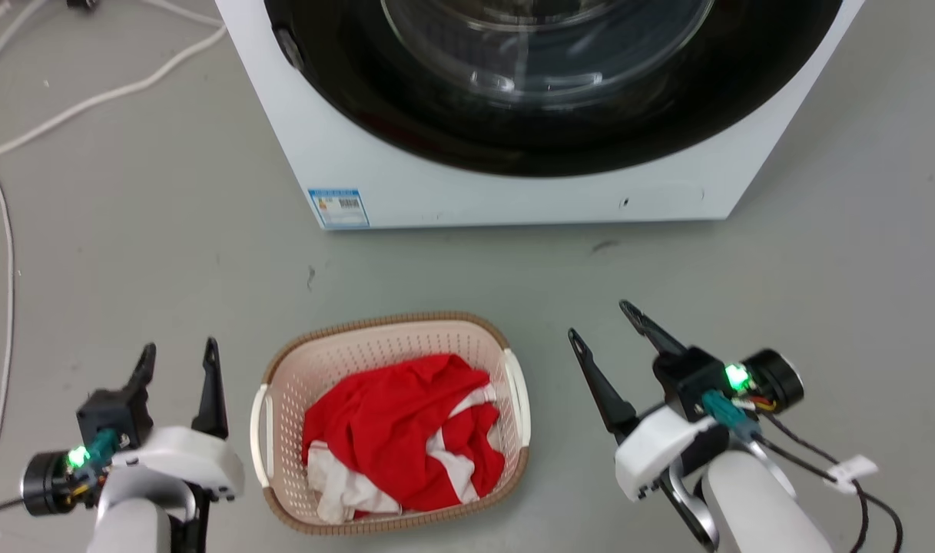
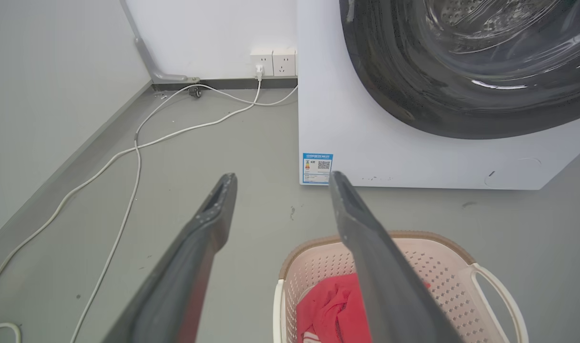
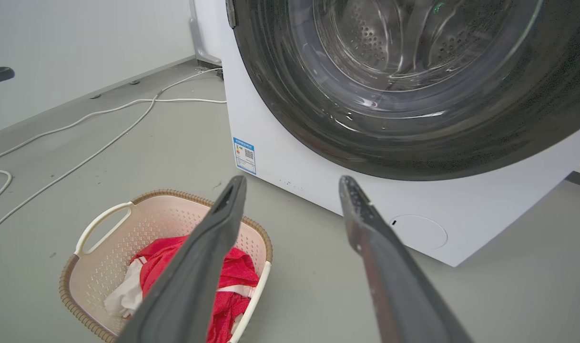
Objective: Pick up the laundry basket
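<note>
Bright, even, diffuse light overhead; faint soft shadows on the grey floor. White glare streaks across the washing machine's glass door [image 1: 544, 69], upper centre. Slightly blurred in the head view. Wide-angle bending toward wrist-view edges; slightly soft along the near fingers [image 2: 185, 276], bottom centre.

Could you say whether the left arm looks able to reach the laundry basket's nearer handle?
Probably yes: the left gripper is open beside the laundry basket, with only floor between it and the handle.

A small blue-edged label [image 2: 317, 168] is stuck on the lower front corner of the white washing machine [image 2: 366, 143], on the robot's left side. It carries a dark square printed code beside lines of lettering too small to read.
</note>
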